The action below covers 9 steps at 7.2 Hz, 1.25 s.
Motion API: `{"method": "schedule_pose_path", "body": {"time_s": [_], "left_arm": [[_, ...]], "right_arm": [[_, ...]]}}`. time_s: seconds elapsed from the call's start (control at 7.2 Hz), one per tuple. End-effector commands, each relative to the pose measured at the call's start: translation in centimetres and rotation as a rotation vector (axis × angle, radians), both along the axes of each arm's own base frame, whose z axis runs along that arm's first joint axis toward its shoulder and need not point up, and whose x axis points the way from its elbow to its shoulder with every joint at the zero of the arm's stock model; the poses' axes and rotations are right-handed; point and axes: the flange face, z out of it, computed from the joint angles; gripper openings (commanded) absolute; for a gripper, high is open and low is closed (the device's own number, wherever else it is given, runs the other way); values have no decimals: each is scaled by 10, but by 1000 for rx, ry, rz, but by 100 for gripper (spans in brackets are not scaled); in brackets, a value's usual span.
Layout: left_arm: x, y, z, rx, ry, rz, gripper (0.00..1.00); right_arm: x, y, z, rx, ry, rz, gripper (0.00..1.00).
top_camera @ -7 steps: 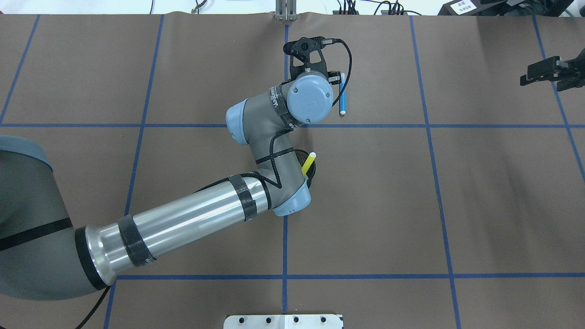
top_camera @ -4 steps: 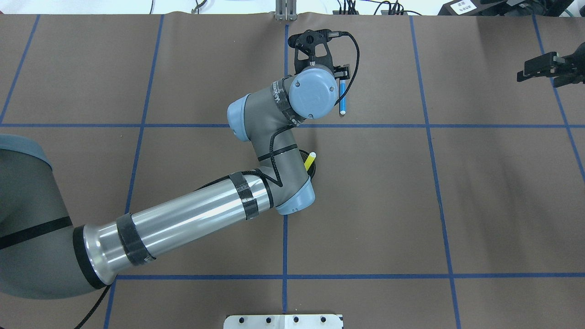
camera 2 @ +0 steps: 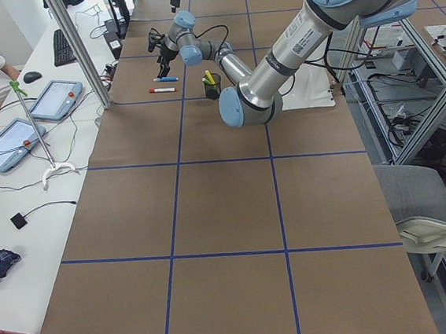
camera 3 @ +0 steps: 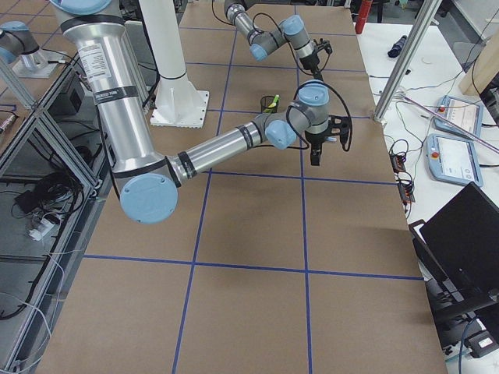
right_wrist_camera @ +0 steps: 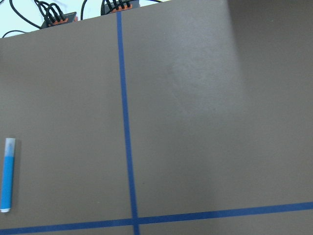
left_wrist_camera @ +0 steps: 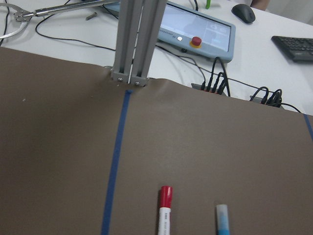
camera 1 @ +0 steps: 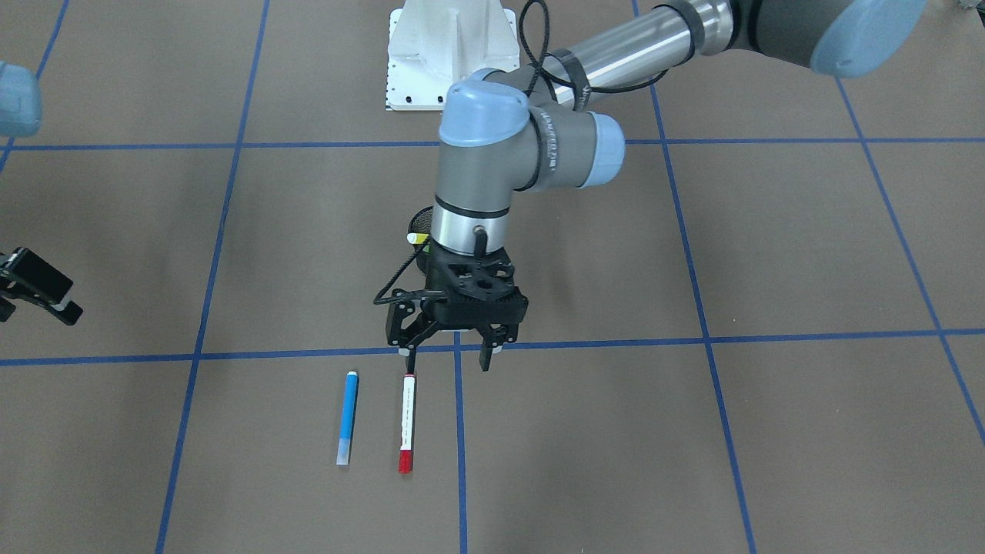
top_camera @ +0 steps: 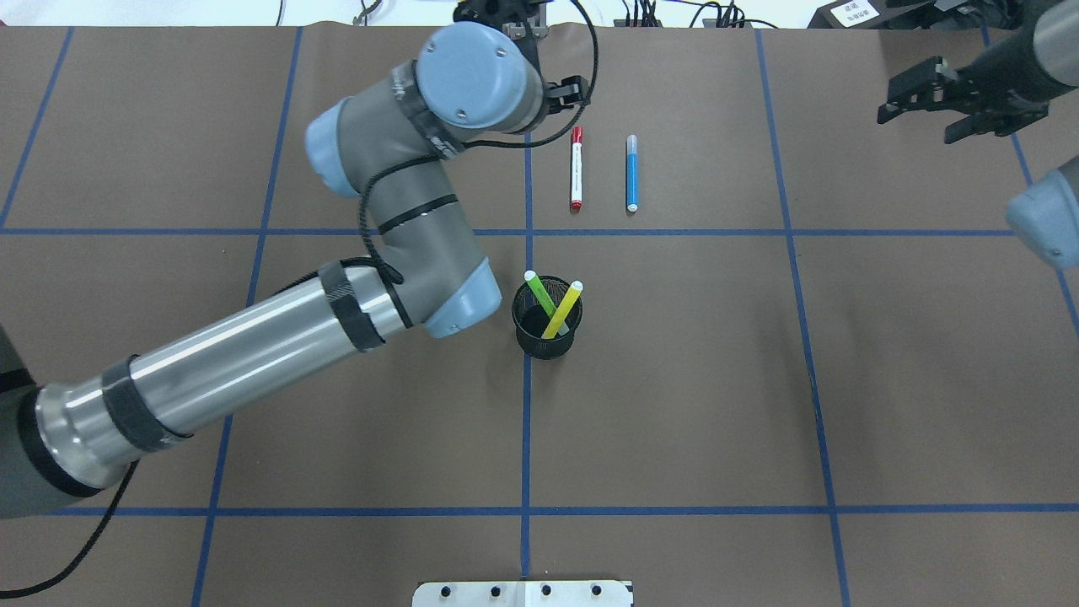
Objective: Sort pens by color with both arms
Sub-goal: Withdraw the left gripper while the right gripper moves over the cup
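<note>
A white pen with red cap [top_camera: 577, 169] [camera 1: 406, 423] [left_wrist_camera: 165, 210] and a blue pen [top_camera: 631, 173] [camera 1: 348, 415] [right_wrist_camera: 7, 174] lie side by side on the brown mat near the far edge. A light green pen [top_camera: 538, 292] and a yellow pen [top_camera: 564, 308] stand in a black mesh cup [top_camera: 548, 337] at the centre. My left gripper [camera 1: 446, 355] hangs open and empty just robot-side of the red-capped pen's end, slightly to one side. My right gripper [top_camera: 915, 125] [camera 1: 37, 294] hovers open and empty far to the right of the blue pen.
A metal post [top_camera: 527, 21] [left_wrist_camera: 134, 44] and cable plugs [left_wrist_camera: 215, 85] stand at the mat's far edge. Beyond them lies a tablet with a red button [left_wrist_camera: 195, 29]. The white pedestal base [camera 1: 450, 54] sits at the robot's side. Blue tape lines grid the mat.
My left arm has swung left and toward the far edge, uncovering the red-capped pen lying beside the blue one and the cup. My right gripper has moved inward from the right edge.
</note>
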Motion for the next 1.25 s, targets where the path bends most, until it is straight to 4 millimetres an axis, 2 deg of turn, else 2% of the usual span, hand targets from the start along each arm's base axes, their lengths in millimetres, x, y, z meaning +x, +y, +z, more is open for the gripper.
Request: {"method": "schedule_pose_path", "body": {"time_s": [0.0,0.14,0.28,0.42,0.56,0.69,0.83,0.97,1.11], "left_arm": [[-107,9,86,6,-24,150,95],[-142,15,120,30,-57,194,95],[-173,25,156,41,-93,224,95],[-209,28,192,56,-133,265,96],[-243,29,226,44,-147,305,96],[-275,31,249,46,-161,321,96],[-284,35,258,50,-174,329,96],[-285,34,259,48,-175,325,96],[-286,35,262,44,-178,324,96]], "right_arm": [[-71,-5,-90,-119,0,-54,100],[-109,11,-118,-96,3,-111,100],[-165,36,-141,-56,5,-191,100],[-216,53,-178,-25,86,-229,100],[-266,71,-224,16,170,-292,100],[-311,75,-256,53,211,-331,99],[-348,74,-273,102,244,-405,99],[-365,69,-278,140,266,-466,98],[-385,68,-274,181,304,-528,96]]}}
